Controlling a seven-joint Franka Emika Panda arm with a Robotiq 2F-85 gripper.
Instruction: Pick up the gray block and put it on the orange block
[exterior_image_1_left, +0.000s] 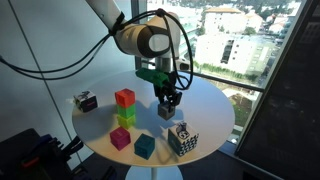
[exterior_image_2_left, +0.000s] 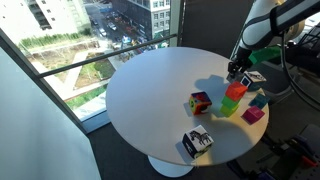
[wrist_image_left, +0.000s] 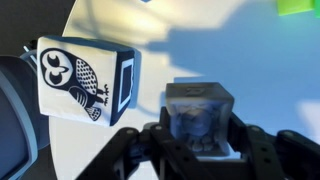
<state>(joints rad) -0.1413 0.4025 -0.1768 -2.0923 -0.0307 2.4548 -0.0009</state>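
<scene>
Beyond the round white table (exterior_image_1_left: 210, 100) a glazed wall (exterior_image_1_left: 250, 40) with city buildings is seen. Near the middle of the table in an exterior view, a little to the right, the gray block (exterior_image_1_left: 167, 112) is found; it is raised clear of the surface. It is straddled from above by the gripper (exterior_image_1_left: 167, 102). In the wrist view the block is seen centred between the two dark fingers (wrist_image_left: 135, 150), with the jaws drawn in close at both flanks. The pads are pressed onto it.

To the left of the gripper, apart from it, the orange block (exterior_image_1_left: 125, 97) is seen seated on top of a lime green cube (exterior_image_1_left: 125, 116), so the target face is held more than one cube above the table. The coming move is judged to turn on this: the gray block must be lifted clear of the stack's top, carried leftward and lowered squarely. Being a cube, it offers no long axis to be matched.

An owl-patterned cube (wrist_image_left: 85, 80) is seen just beside the gray block. A magenta cube (exterior_image_1_left: 120, 137) and a teal cube (exterior_image_1_left: 145, 146) are set on the near side of the stack, off the leftward path
</scene>
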